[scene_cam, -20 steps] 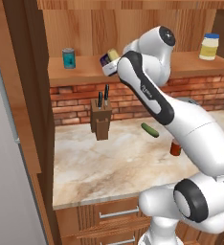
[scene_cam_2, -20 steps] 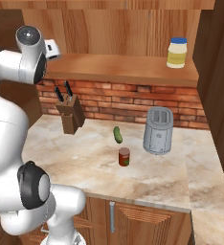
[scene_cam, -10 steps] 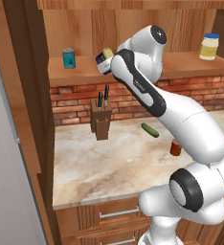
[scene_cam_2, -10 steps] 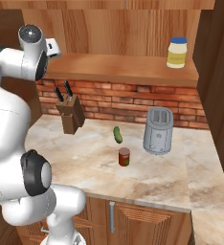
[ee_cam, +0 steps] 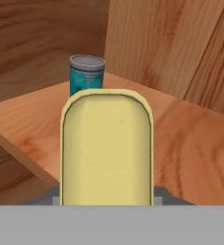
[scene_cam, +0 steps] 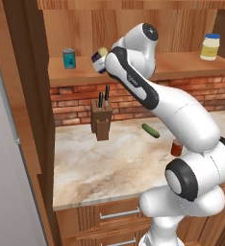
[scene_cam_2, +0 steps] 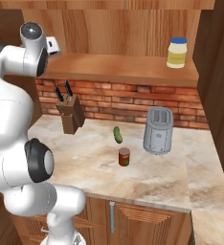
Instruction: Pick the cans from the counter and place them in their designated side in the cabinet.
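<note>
The jaws are closed on the squat dark blue can with the yellow label and top (scene_cam: pixel 101 59), held up at the left end of the open wooden wall cabinet's plank shelf (scene_cam: pixel 177 65), near the teal can with a silver lid (ee_cam: pixel 86 74), which I judge marks the cans' side. Its smooth pale yellow top (ee_cam: pixel 106 149) faces the hand camera, so it is carried tilted, probably to slide in over the grained wood. The red-brown cylinder can (scene_cam_2: pixel 124 156) waits on the beige marble-patterned desk (scene_cam_2: pixel 147 175), near the green cucumber (scene_cam_2: pixel 117 134).
</note>
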